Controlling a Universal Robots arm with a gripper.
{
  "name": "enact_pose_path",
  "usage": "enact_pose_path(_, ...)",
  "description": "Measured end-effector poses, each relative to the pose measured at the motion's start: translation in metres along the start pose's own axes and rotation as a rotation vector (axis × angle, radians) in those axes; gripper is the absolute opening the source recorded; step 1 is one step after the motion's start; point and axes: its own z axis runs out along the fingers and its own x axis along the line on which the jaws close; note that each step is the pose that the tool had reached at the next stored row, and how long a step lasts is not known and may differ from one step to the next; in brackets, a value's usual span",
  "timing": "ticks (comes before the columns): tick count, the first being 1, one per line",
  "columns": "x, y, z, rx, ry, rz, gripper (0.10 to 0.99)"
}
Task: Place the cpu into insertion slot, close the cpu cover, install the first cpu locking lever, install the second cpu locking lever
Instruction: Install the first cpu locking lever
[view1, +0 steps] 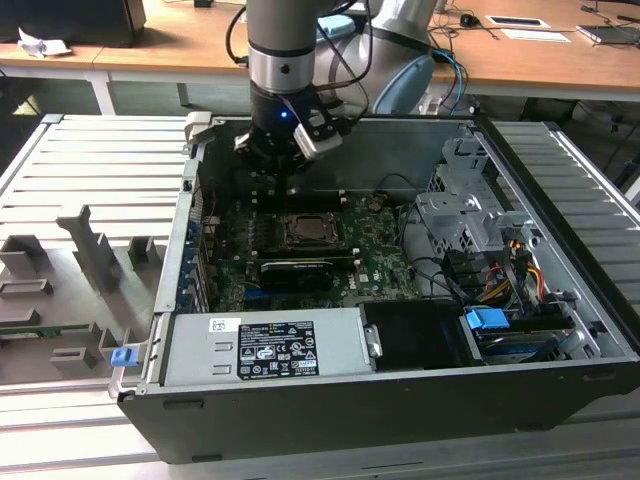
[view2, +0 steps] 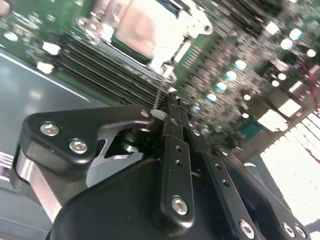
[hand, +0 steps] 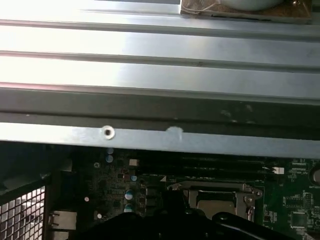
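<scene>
Bright glare, blurred close-ups, dim case interior

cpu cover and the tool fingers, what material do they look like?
cpu cover: looks like thin bright metal, a silvery frame catching glare in the second wrist view. Tool fingers: matte black, with silver screws; probably coated metal, possibly plastic.

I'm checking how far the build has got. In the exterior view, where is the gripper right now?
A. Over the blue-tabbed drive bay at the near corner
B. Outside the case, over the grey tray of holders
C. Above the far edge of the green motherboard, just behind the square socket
C. In the exterior view the gripper hangs over the far part of the motherboard, just beyond the socket, well inside the computer case.
</scene>
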Motion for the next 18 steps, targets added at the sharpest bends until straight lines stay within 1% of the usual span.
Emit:
enact_pose_path(5,-0.0242,-0.0013,0.0017,-0.001,0.0007,0.000,0.106)
enact_pose_path(6,-0.0248,-0.0015,0.0018,-0.010,0.0001,0.000,0.106)
enact_pose_path(7,-0.0250,-0.0015,0.0019,-0.025,-0.0007,0.000,0.106)
enact_pose_path(9,-0.0250,-0.0015,0.0021,-0.061,-0.0026,0.000,0.106)
enact_pose_path(10,-0.0250,-0.0016,0.0028,-0.070,-0.0032,0.000,0.106)
enact_pose_path(14,-0.0255,-0.0021,0.0092,-0.071,-0.0071,-0.001,0.106)
enact_pose_path(18,-0.0301,-0.0025,0.0176,-0.071,-0.0072,-0.001,0.106)
